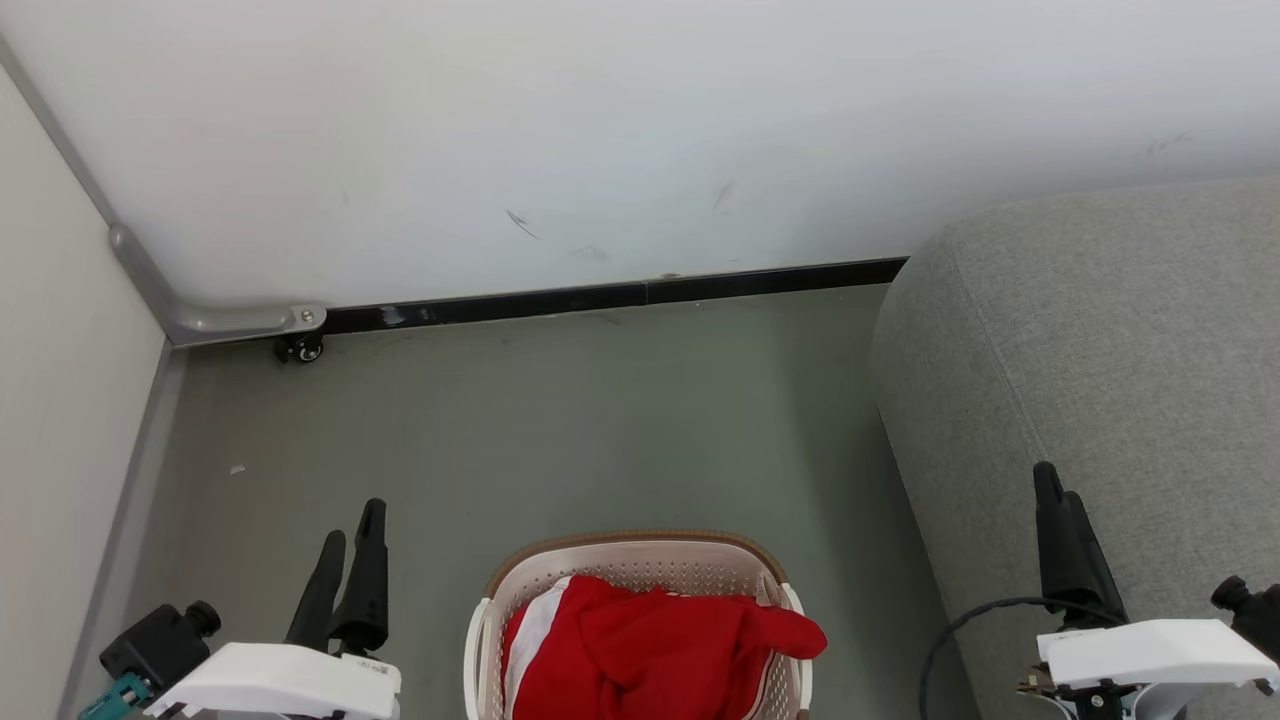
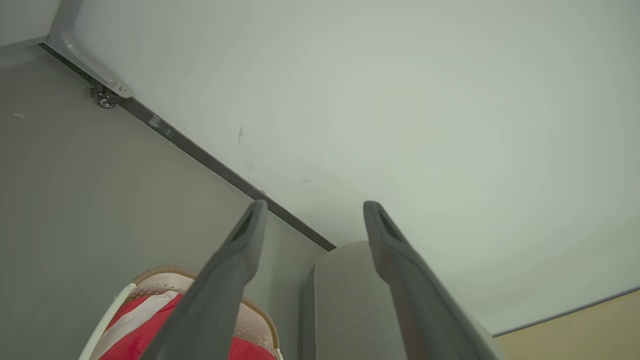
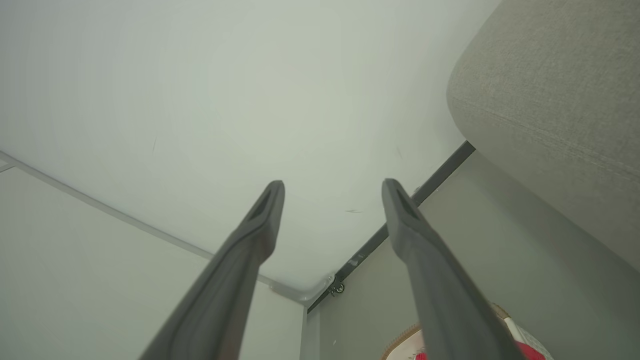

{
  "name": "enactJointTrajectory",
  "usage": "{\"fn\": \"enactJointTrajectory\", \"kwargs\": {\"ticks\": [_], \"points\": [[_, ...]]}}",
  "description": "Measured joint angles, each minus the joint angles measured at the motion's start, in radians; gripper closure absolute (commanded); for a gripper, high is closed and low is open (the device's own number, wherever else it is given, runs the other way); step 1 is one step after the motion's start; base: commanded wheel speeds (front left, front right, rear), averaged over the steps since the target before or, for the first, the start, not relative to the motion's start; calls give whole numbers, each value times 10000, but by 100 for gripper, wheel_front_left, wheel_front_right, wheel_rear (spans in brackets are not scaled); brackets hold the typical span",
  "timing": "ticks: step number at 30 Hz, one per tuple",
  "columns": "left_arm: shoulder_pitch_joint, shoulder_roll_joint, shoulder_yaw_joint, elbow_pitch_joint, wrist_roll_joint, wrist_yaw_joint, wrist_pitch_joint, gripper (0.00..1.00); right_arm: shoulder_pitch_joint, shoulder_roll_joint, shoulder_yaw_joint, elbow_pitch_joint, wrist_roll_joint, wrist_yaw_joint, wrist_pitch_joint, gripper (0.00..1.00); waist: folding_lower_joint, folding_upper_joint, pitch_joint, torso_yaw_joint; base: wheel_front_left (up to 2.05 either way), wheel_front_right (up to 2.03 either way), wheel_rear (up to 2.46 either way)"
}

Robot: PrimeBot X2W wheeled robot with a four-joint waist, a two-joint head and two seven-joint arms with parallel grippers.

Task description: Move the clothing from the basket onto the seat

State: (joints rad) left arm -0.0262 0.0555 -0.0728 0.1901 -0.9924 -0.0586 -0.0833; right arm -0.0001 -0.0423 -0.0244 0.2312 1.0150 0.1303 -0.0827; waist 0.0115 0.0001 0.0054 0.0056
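The basket stands on the floor at the bottom centre of the head view, cut off by the lower edge. The clothing is heaped inside it, red fabric with a white stripe showing on the left side of the pile and one fold draped over the right rim. None of it has reached the seat, which fills the right side of the frame, just beside the basket with a narrow strip of floor between them.

The left claw sits at the lower left, over bare floor beside the basket. The left wrist view shows its fingers spread wide with nothing between them. The right claw sits at the lower right, in front of the seat's grey upholstery. The right wrist view shows it equally wide open and empty. Both point up the frame toward the white wall.

The arms flank the basket, which looks like a ready stance: either claw can swing inward to the pile. The task appears not yet begun. The likely first step is lowering a claw into the heap, and the right one is nearer the seat for the drop.
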Motion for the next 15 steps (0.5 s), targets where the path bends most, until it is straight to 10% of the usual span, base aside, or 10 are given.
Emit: {"fn": "enactJointTrajectory", "kwargs": {"ticks": [15], "points": [[1, 391, -874, -276, 3699, 600, -564, 0, 4, -17, 77, -8, -3200, 0, -577, 0, -98, 0, 143, 4, 0, 0, 0]]}}
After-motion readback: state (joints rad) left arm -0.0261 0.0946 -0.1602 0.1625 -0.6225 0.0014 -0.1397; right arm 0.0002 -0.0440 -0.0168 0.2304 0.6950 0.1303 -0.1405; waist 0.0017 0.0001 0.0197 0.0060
